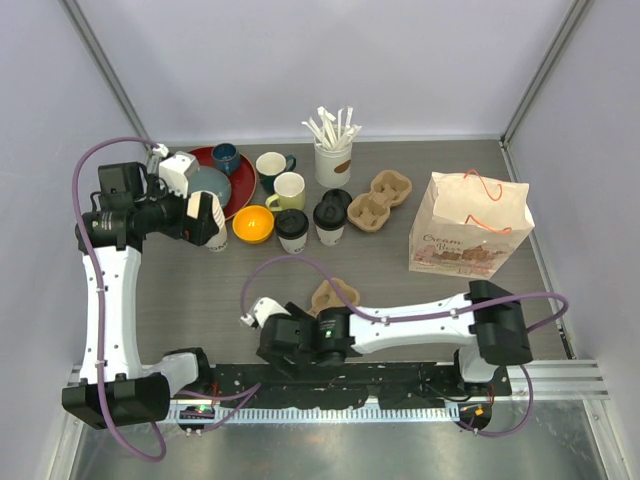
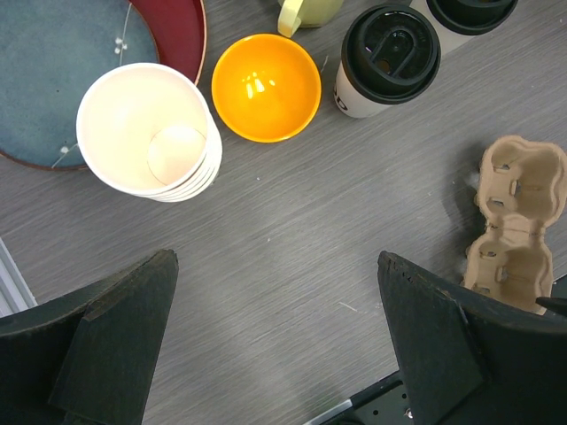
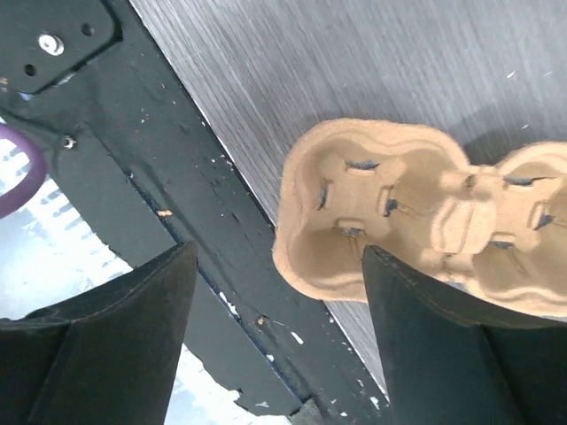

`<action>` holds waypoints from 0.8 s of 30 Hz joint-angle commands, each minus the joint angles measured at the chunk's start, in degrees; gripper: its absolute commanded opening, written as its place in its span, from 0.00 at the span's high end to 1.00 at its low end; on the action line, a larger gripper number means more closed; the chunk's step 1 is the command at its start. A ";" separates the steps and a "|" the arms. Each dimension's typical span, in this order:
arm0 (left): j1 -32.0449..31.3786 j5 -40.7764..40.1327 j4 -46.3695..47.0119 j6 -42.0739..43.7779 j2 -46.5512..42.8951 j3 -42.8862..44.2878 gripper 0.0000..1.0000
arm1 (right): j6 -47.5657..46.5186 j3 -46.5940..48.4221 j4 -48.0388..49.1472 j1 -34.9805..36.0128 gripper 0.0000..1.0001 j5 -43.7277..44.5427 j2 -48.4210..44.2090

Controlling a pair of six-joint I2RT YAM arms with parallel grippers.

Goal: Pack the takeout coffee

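Two white paper cups with black lids stand mid-table, one [image 1: 292, 229] beside the other [image 1: 329, 220]. In the left wrist view they are at the top right, one whole [image 2: 389, 58] and one cut off by the frame edge [image 2: 469, 13]. A brown cardboard cup carrier [image 1: 335, 295] lies near the front edge. My right gripper [image 1: 290, 340] hovers just left of it, open and empty, and the carrier [image 3: 390, 221] lies beyond its right finger [image 3: 461, 345]. My left gripper [image 1: 196, 222] is open and empty above the far left of the table, and it also shows in its own view [image 2: 275, 266].
A stack of lidless white cups [image 2: 146, 131], an orange bowl [image 2: 266, 87] and a blue plate on a red tray [image 2: 182, 27] lie below the left gripper. Mugs [image 1: 288, 190], a stirrer holder [image 1: 333, 160], a second carrier [image 1: 380, 200] and a paper bag [image 1: 468, 225] stand at the back and right. A black rail [image 3: 133, 177] runs along the front.
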 commanded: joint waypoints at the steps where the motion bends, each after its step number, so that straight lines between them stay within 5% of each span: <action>1: 0.45 0.99 0.26 0.83 -0.90 -0.24 0.00 | -2.95 -2.84 4.49 -7.14 0.16 -5.99 -9.72; 5: 0.36 0.99 0.17 0.92 -0.63 -0.25 0.00 | -6.90 -7.41 5.28 -14.90 0.15 -5.86 -9.91; 14: 0.45 0.64 -0.09 1.01 -0.02 0.02 0.00 | -14.38 -7.07 6.43 -17.90 0.14 -7.88 -0.86; 24: 0.45 1.08 -0.09 1.10 0.16 0.28 0.00 | -15.26 -8.39 7.66 -19.22 0.30 -9.98 2.84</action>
